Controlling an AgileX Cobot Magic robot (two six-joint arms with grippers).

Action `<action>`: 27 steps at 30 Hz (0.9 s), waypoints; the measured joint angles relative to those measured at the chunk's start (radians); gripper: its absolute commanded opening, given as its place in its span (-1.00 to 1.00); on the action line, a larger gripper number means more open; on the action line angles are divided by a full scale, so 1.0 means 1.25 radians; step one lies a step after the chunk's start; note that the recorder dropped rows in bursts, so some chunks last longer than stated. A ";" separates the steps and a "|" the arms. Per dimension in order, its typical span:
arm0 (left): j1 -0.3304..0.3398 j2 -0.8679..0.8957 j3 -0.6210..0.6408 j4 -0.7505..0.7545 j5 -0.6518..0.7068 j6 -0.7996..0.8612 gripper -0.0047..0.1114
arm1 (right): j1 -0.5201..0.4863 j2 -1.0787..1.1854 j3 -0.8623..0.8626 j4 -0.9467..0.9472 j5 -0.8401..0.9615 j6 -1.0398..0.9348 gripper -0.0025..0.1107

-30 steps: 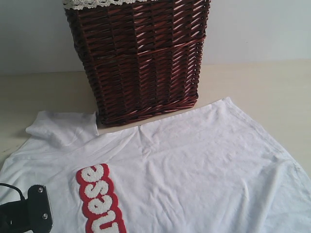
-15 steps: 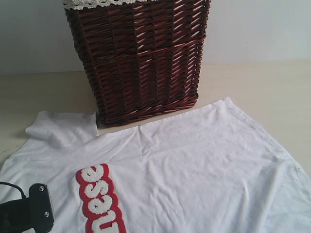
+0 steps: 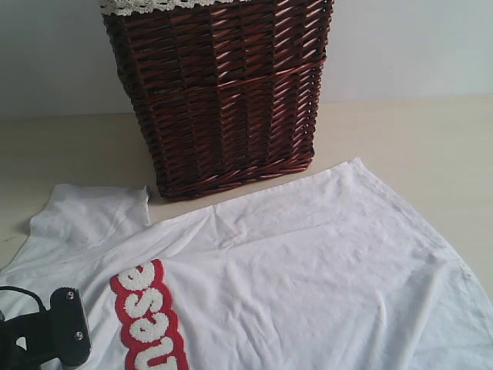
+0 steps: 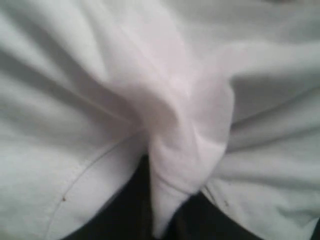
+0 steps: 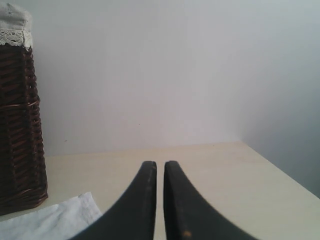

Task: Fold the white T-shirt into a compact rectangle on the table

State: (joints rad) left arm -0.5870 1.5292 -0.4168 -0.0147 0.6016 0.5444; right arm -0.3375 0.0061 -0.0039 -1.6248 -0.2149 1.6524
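Note:
The white T-shirt (image 3: 308, 270) lies spread on the table (image 3: 416, 146), its red patch with fuzzy white letters (image 3: 146, 324) near the front left. My left gripper (image 3: 58, 339) sits low at the shirt's front left edge. In the left wrist view it (image 4: 160, 200) is shut on a bunched ridge of the white cloth (image 4: 175, 165). My right gripper (image 5: 160, 170) is shut on nothing, held above bare table (image 5: 210, 170), with a corner of the shirt (image 5: 50, 220) beside it. It is out of the exterior view.
A tall dark red-brown wicker basket (image 3: 223, 92) with a lace-trimmed liner stands just behind the shirt, not quite touching its far edge; the right wrist view also catches the basket (image 5: 17, 125). A pale wall closes the back. Bare tabletop lies right of the basket.
My left gripper has closed on the cloth. The shirt has been drawn toward the front left: the patch and the left sleeve shifted that way and the sleeve flattened. The right gripper is unchanged.

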 measured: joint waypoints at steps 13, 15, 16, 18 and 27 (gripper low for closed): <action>-0.004 0.001 0.000 0.101 -0.016 0.014 -0.92 | 0.000 0.000 0.000 0.000 0.000 0.000 -0.81; -0.004 0.001 0.000 0.101 -0.016 0.014 -0.92 | 0.000 0.000 0.000 0.000 0.000 0.000 -0.81; -0.004 0.001 0.000 0.101 -0.016 0.014 -0.92 | 0.000 0.000 0.000 0.000 0.000 0.000 -0.81; -0.004 0.001 0.000 0.102 -0.016 0.014 -0.92 | 0.000 0.000 0.000 0.002 0.000 0.002 -0.81; -0.004 0.001 0.000 0.102 -0.016 0.016 -0.92 | 0.000 0.000 0.000 0.000 -0.089 0.000 -0.81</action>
State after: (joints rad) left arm -0.5920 1.5305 -0.4168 0.1127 0.5811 0.5642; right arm -0.3375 0.0061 -0.0039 -1.6242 -0.3256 1.6521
